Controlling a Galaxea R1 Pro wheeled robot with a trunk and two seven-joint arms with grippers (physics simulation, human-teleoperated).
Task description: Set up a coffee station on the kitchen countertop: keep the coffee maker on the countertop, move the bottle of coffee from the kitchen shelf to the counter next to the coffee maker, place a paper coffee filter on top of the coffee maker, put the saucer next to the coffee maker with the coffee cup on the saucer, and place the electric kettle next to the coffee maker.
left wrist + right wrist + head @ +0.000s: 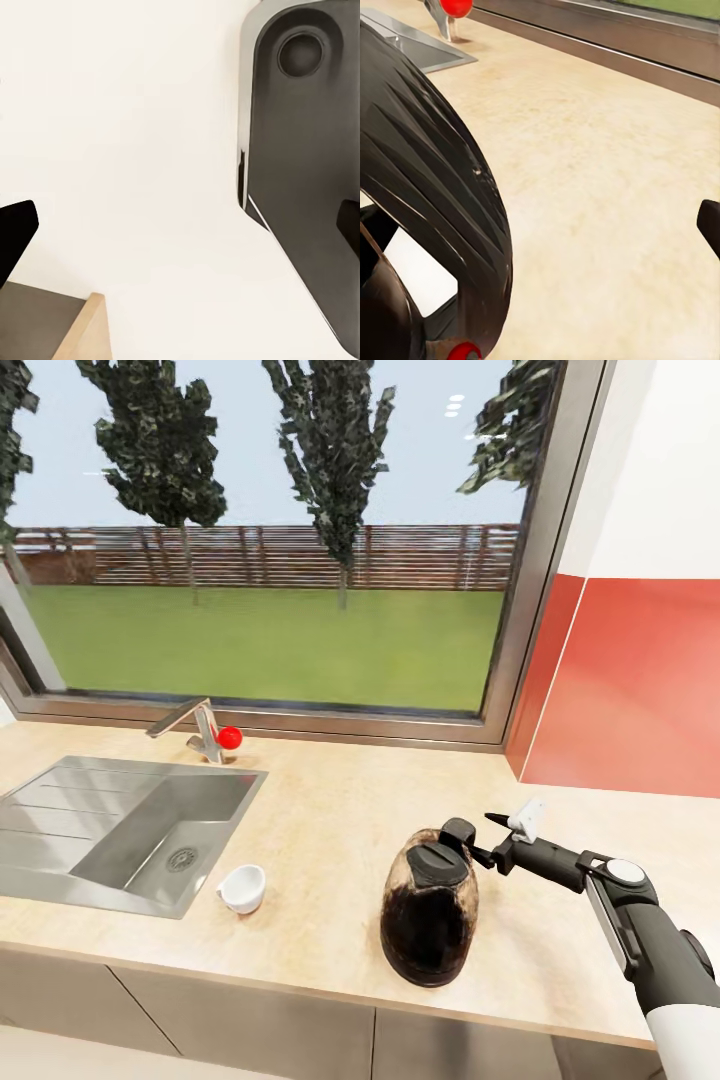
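Observation:
A dark, glossy electric kettle point(430, 920) stands upright on the beige countertop point(340, 810), near its front edge. My right gripper point(478, 828) is open at the kettle's lid and handle, reaching in from the right. In the right wrist view the kettle's curved black handle point(427, 172) looms close beside the open gripper point(540, 225), with one fingertip point(709, 225) at the far side. A small white coffee cup point(242, 887) sits on the counter by the sink's corner. My left gripper point(180, 232) is open, facing white surface and a grey robot part point(307, 172).
A steel sink point(60, 830) with a drainboard fills the counter's left; its faucet point(195, 725) has a red knob point(230, 737). A wide window point(270, 540) runs along the back. A red wall panel point(640, 690) bounds the right. Bare countertop lies behind the kettle.

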